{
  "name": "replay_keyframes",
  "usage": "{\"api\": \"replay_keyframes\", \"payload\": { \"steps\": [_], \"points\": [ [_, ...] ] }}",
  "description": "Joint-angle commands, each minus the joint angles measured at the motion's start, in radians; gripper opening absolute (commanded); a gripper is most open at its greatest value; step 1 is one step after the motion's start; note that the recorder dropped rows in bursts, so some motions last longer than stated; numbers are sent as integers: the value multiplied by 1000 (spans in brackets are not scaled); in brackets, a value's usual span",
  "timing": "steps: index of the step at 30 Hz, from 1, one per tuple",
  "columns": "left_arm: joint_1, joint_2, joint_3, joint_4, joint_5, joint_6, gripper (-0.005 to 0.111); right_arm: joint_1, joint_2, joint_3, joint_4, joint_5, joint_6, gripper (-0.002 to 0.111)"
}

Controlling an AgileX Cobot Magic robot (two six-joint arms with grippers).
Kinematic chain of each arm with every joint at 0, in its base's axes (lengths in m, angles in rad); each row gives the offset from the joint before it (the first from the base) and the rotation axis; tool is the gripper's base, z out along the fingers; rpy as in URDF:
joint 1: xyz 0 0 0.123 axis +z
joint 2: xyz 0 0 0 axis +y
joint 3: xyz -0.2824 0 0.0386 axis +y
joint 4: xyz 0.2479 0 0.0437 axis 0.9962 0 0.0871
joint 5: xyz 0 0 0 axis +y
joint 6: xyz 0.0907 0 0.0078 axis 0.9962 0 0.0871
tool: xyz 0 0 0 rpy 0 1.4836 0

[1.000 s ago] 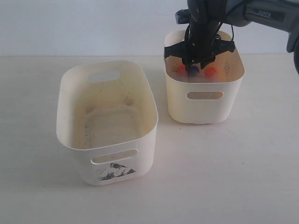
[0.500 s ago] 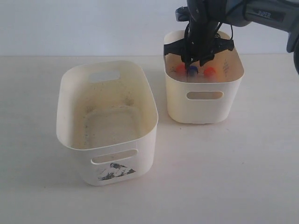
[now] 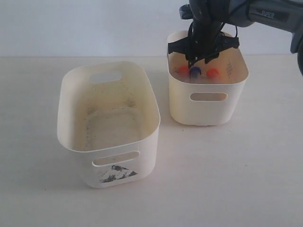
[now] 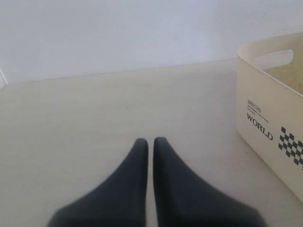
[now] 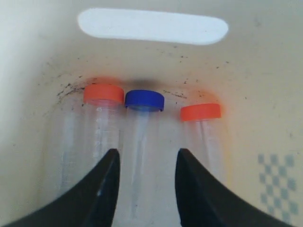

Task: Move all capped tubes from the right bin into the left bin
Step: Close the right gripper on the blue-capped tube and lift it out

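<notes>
Right wrist view: right gripper (image 5: 147,155) spread around the blue-capped tube (image 5: 144,100)

Capped tubes (image 5: 140,142): clear bodies, two orange-red caps (image 5: 103,93), one blue cap (image 5: 144,99). Right bin (image 3: 182,101): cream, dark specks (image 5: 71,87) inside (faint grey checker print (image 5: 277,184) shows on one wall). Left bin (image 3: 149,142): off-white, black smudged sticker (image 3: 117,173) on near side. Table (image 3: 236,165): pale beige.

In the centre of my frame a blue-capped tube (image 5: 144,100) lies on the floor of the cream bin (image 5: 265,71) between two orange-capped tubes (image 5: 103,93) (image 5: 200,111), all caps toward the wall with the oval handle slot (image 5: 151,26). The right gripper (image 5: 147,153) has its dark fingers (image 5: 106,182) apart, either side of the blue-capped tube; I can't make out whether they touch it. Dark specks (image 5: 71,87) dot the wall.
</notes>
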Motion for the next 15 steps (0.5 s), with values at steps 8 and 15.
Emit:
{"api": "replay_keyframes", "payload": {
  "steps": [8,15],
  "points": [
    [1,-2,-4,-11,-9,-12,4,-1,41,0,-44,17,37,38],
    [1,-2,-4,-11,-9,-12,4,-1,78,0,-32,24,46,38]
  ]
}}
